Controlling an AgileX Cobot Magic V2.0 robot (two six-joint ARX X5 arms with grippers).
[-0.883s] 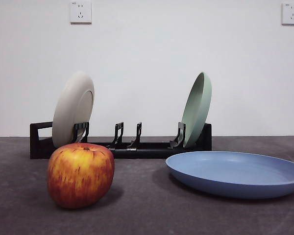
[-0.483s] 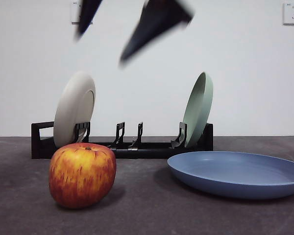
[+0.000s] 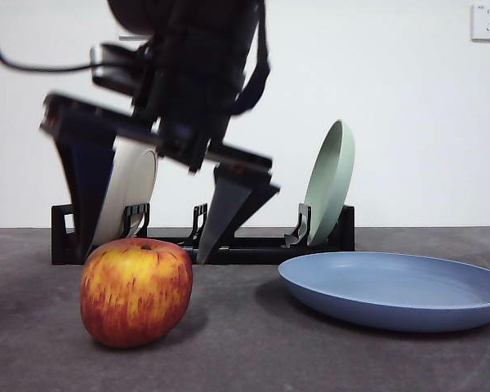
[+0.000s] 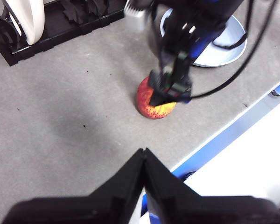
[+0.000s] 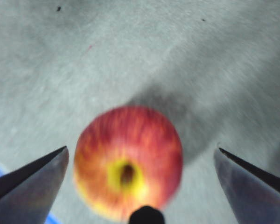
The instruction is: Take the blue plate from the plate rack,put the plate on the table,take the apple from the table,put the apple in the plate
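Note:
The apple [image 3: 135,290] stands on the table [image 3: 310,359] at the front left, also in the left wrist view [image 4: 152,103] and the right wrist view [image 5: 128,161]. My right gripper [image 3: 144,255] [image 5: 142,149] is open and hangs straight over the apple, one jaw on each side, not touching it. The blue plate [image 3: 396,290] lies flat on the table to the right of the apple, empty. The plate rack [image 3: 237,249] stands behind them. My left gripper [image 4: 143,150] is shut and empty, off near the table's front edge.
A beige plate [image 3: 143,175] stands in the rack's left end and a pale green plate [image 3: 329,184] in its right end. The right arm [image 4: 177,56] partly hides the beige plate. The table's front edge [image 4: 224,135] runs close to the apple.
My right arm has come down from the top of the front view, and its open jaws now reach the apple's top level. Apple and plate have not moved.

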